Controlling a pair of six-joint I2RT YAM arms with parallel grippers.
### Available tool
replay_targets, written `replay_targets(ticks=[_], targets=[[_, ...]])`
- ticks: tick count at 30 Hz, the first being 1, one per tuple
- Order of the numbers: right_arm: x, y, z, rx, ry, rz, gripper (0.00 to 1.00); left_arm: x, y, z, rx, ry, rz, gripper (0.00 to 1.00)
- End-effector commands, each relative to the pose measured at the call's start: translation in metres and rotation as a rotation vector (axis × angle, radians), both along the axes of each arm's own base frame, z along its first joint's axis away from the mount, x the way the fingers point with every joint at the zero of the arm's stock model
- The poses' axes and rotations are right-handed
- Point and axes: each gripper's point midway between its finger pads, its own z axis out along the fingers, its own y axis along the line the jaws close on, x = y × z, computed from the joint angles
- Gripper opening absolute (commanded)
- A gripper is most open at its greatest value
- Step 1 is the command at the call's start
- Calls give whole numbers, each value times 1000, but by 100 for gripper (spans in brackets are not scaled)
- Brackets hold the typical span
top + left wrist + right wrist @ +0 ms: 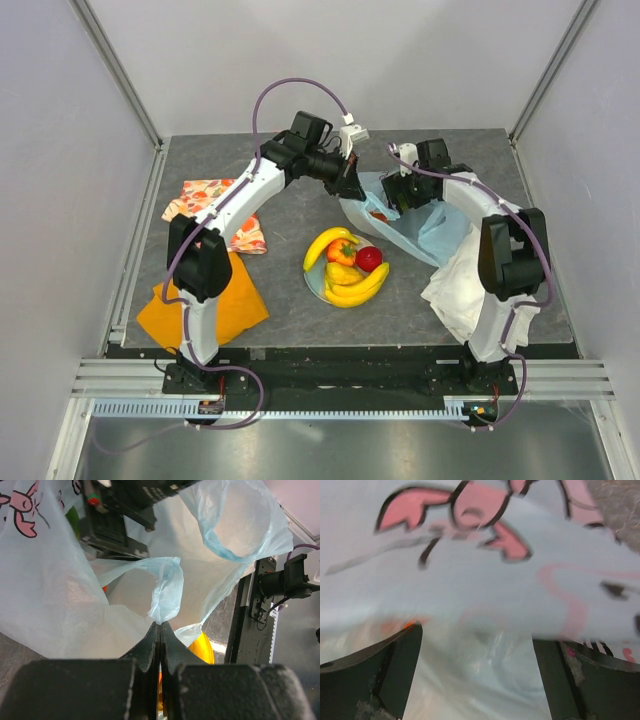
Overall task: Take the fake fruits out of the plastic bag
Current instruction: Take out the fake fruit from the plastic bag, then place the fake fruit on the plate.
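Observation:
The light-blue plastic bag [415, 228] lies at the right of the mat, its mouth held up. My left gripper [352, 186] is shut on a bunched strip of the bag's rim [161, 611]. My right gripper [400, 194] stands open at the mouth, bag film with the pink print [470, 515] filling the space between its fingers [395, 665]. A small red fruit [378, 215] shows inside the bag. Two bananas [355, 288], a red fruit [369, 258] and a yellow-orange fruit [342, 250] lie on a plate [313, 283] in the middle. A yellow fruit [202, 650] shows below the bag.
An orange cloth [215, 305] and a fruit-patterned cloth [205, 198] lie at the left. A white cloth [462, 282] is under the right arm. Grey walls and metal rails enclose the mat on three sides.

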Motion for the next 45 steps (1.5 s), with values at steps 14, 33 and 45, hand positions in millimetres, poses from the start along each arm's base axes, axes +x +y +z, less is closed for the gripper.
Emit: replay_targets(ticks=[14, 33, 45], targets=[[101, 20, 5, 71, -160, -129, 78, 0, -7, 5, -31, 7, -19, 2], [-116, 13, 157, 74, -235, 378, 66, 68, 21, 75, -58, -203, 223, 68], [-184, 173, 172, -112, -281, 1094, 63, 2, 168, 183, -37, -474, 571, 82]])
